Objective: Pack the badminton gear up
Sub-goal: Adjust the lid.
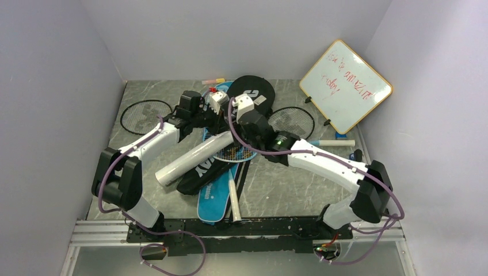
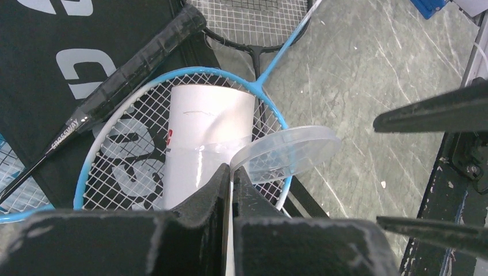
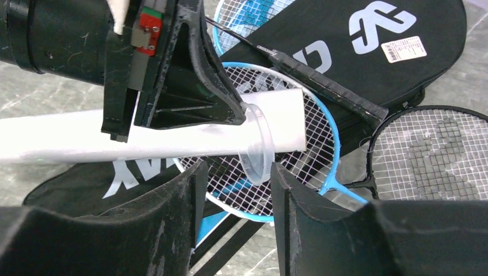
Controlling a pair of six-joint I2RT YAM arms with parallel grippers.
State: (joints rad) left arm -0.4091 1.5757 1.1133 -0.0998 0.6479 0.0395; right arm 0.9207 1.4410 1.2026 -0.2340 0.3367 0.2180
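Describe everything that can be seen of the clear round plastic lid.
The clear round plastic lid is a shallow transparent disc with a low rim. The left gripper holds it by the edge, jaws shut on it. It hangs tilted near the end of the long white tube, above the light-blue-framed racket. The right gripper has open jaws either side, not touching it.

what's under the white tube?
Under the white tube: light-blue racket head, lying on the black bag. The tube hides part of the strings and bag lettering.
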